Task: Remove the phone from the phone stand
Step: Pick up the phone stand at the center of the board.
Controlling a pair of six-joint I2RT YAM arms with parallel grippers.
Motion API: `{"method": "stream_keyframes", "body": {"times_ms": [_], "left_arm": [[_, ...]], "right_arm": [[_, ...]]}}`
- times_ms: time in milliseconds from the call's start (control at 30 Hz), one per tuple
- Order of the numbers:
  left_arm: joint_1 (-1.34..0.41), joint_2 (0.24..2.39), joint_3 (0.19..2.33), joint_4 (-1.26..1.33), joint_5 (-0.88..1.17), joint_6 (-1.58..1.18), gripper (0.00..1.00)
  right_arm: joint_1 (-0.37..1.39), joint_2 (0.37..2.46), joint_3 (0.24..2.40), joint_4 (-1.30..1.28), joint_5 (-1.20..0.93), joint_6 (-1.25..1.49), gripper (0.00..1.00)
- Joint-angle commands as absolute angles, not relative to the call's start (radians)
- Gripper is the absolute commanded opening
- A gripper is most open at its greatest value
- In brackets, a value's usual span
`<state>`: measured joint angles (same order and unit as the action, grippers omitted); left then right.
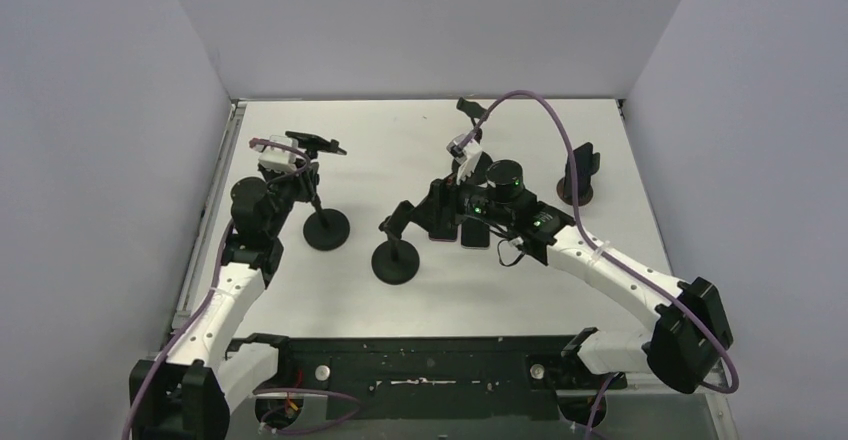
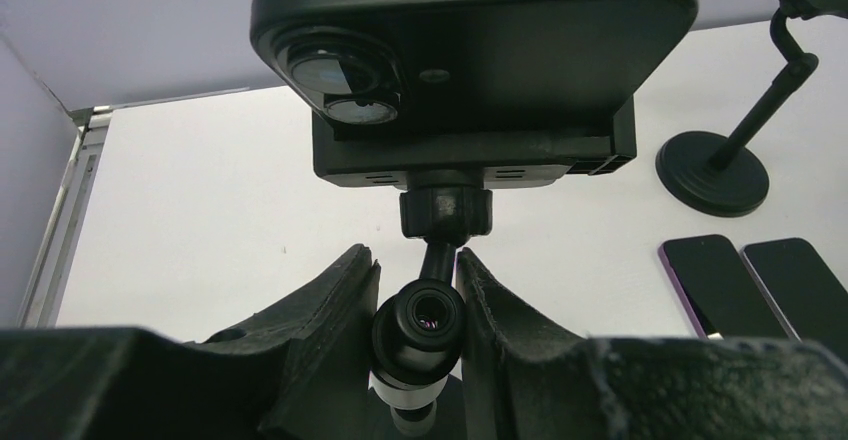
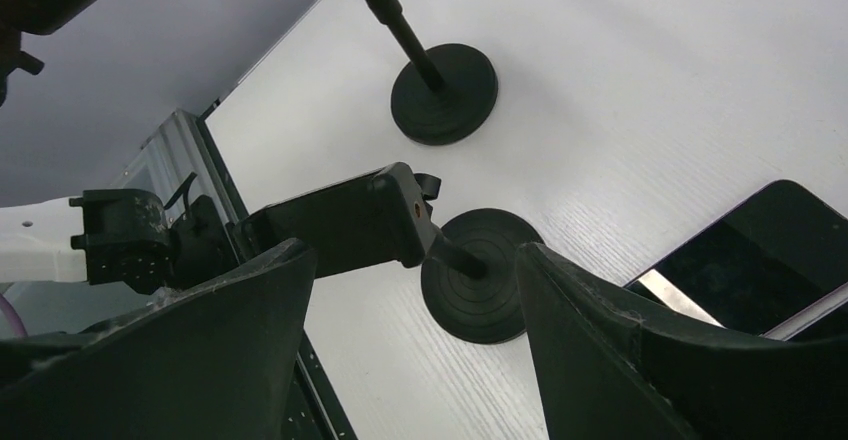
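A phone (image 2: pixel 470 40) in a black case sits face up in the cradle of the left phone stand (image 2: pixel 470 155), camera lenses toward me. My left gripper (image 2: pixel 416 260) is shut on that stand's stem joint (image 2: pixel 420 325) just under the cradle. From above, the phone (image 1: pixel 315 143) sits over the gripper (image 1: pixel 298 175), and the stand's round base (image 1: pixel 326 228) rests on the table. My right gripper (image 3: pixel 412 260) is open and holds nothing. It hovers over a second, empty stand (image 3: pixel 480 275) with its cradle (image 3: pixel 340 225) tilted.
Two phones (image 2: pixel 710 285) (image 2: pixel 800 285) lie flat on the white table, near my right gripper (image 1: pixel 445 215). The empty stand's base (image 1: pixel 395 260) sits mid-table. Another stand (image 1: pixel 578 175) stands at the back right, and one more (image 1: pixel 470 110) at the back. Walls enclose three sides.
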<state>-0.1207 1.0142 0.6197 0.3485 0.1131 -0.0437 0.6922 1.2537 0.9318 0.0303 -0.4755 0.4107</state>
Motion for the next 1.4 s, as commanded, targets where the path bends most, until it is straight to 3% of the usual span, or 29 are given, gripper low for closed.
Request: {"method": "stream_keyframes", "body": {"times_ms": [0, 167, 667, 733, 767, 833, 900, 1000, 1133, 1367], "left_arm": [[-0.148, 0.903, 0.620, 0.444, 0.077, -0.031, 0.00], [-0.172, 0.833, 0.608, 0.402, 0.046, -0.017, 0.00], [-0.238, 0.715, 0.558, 0.366, 0.008, 0.033, 0.00], [-0.246, 0.705, 0.548, 0.365, -0.023, 0.037, 0.00], [-0.249, 0.700, 0.545, 0.364, -0.027, 0.040, 0.00], [-0.254, 0.691, 0.540, 0.363, -0.033, 0.043, 0.00], [-0.259, 0.680, 0.537, 0.361, -0.040, 0.046, 0.00], [-0.266, 0.666, 0.538, 0.354, -0.050, 0.052, 0.00], [-0.273, 0.651, 0.532, 0.349, -0.054, 0.053, 0.00], [-0.278, 0.628, 0.514, 0.348, -0.056, 0.045, 0.00]], "right_arm": [[0.721, 1.299, 0.996, 0.117, -0.429, 0.365, 0.74], [0.742, 1.344, 1.005, 0.131, -0.382, 0.357, 0.65], [0.760, 1.393, 1.031, 0.170, -0.355, 0.343, 0.09], [0.761, 1.383, 1.041, 0.160, -0.346, 0.351, 0.07], [0.762, 1.378, 1.050, 0.145, -0.337, 0.361, 0.10], [0.762, 1.364, 1.066, 0.100, -0.299, 0.380, 0.34], [0.761, 1.331, 1.069, 0.071, -0.268, 0.416, 0.64], [0.738, 1.324, 1.113, -0.022, -0.293, 0.492, 0.88], [0.678, 1.381, 1.181, -0.146, -0.457, 0.603, 1.00], [0.664, 1.456, 1.223, -0.193, -0.586, 0.698, 1.00]]}}
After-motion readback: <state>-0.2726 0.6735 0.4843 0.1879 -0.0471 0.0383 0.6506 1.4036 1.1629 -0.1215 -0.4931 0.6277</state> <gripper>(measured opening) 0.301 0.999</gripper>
